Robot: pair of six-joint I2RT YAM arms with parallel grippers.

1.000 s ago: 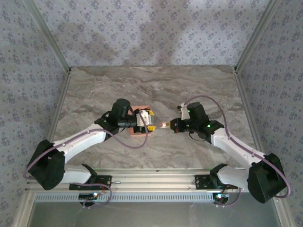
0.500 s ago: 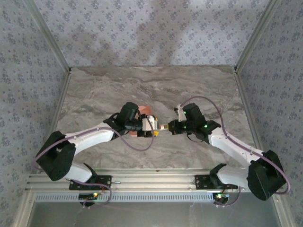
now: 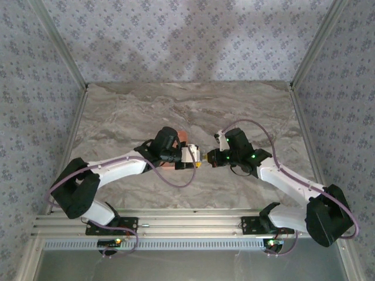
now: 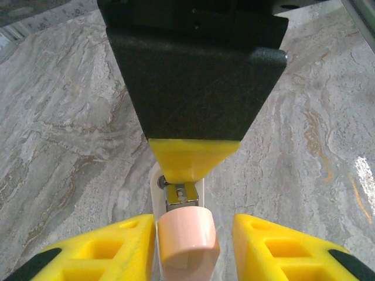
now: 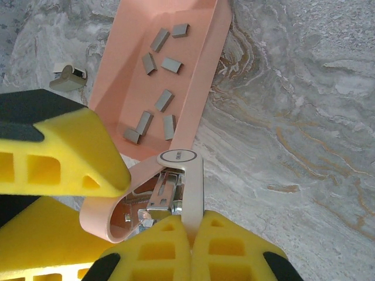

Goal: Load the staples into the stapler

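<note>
Right wrist shows pink-white stapler (image 5: 167,190) hinged open.

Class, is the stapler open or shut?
Open: the stapler has its pink cover swung away from the white body, baring the metal channel.

A grey marbled tabletop (image 3: 193,111) sits enclosed by 3 floral-patterned walls (image 3: 187,41) with metal corner posts (image 3: 58,44).

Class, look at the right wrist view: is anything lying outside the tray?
Yes. One small grey piece, probably a staple remover, lies on the table just outside the tray, while the staples sit inside it.
</note>
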